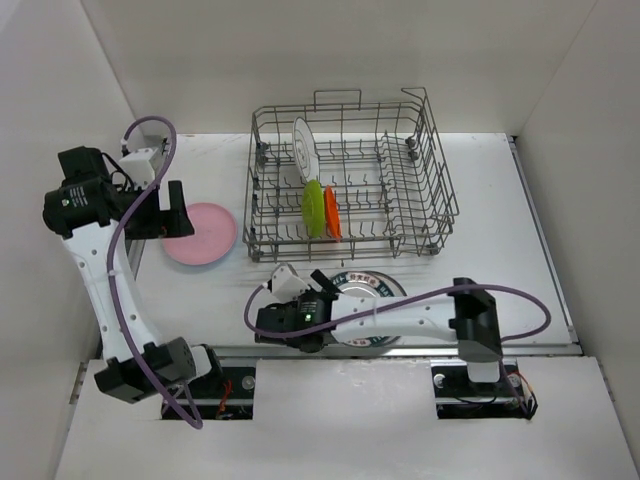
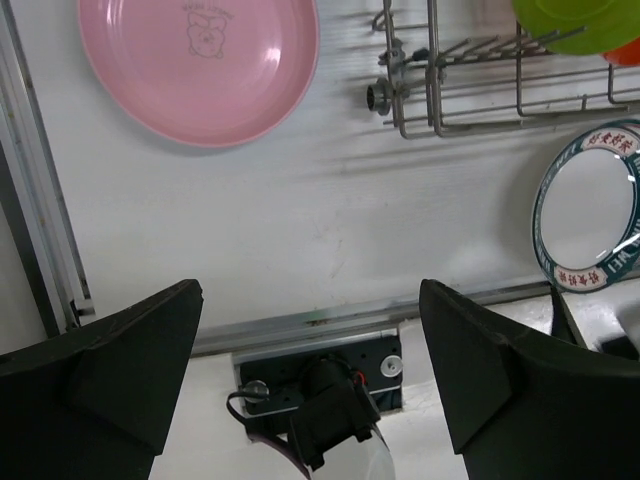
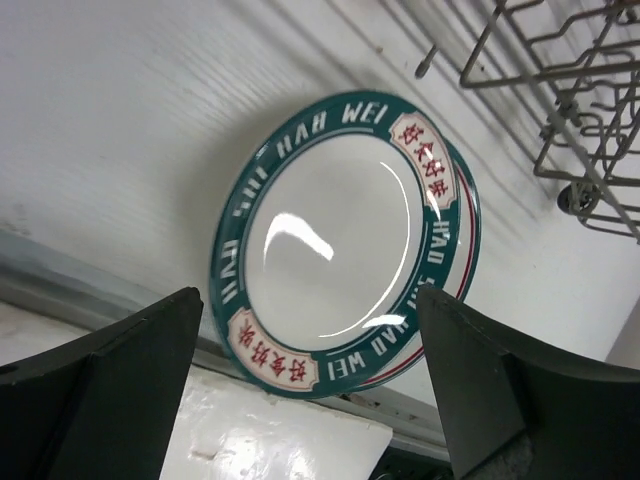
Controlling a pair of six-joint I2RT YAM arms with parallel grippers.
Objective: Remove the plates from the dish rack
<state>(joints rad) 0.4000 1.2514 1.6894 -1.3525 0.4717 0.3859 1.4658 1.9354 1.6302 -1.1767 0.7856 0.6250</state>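
Left fingers (image 2: 120,370): matte black wedges, spread wide, empty.
Pink plate (image 2: 200,60): glossy, round, printed centre; flat, ahead of left fingers.
Right fingers (image 3: 110,380): black, spread apart, empty.
Green-rimmed plate (image 3: 340,240): glazed white centre, lettered band; flat, just ahead of right fingers.
Dish rack (image 1: 430,180): grey wire, upright tines; beyond right fingers; white plate (image 1: 304,150), lime plate (image 1: 313,208), orange plate (image 1: 331,212) on edge inside.
Surface (image 1: 500,250): white, faintly grained.
Walls (image 1: 300,50): plain white panels.

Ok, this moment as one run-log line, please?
left gripper open, empty | right gripper open above green-rimmed plate | pink plate on table | white plate, lime plate, orange plate in dish rack
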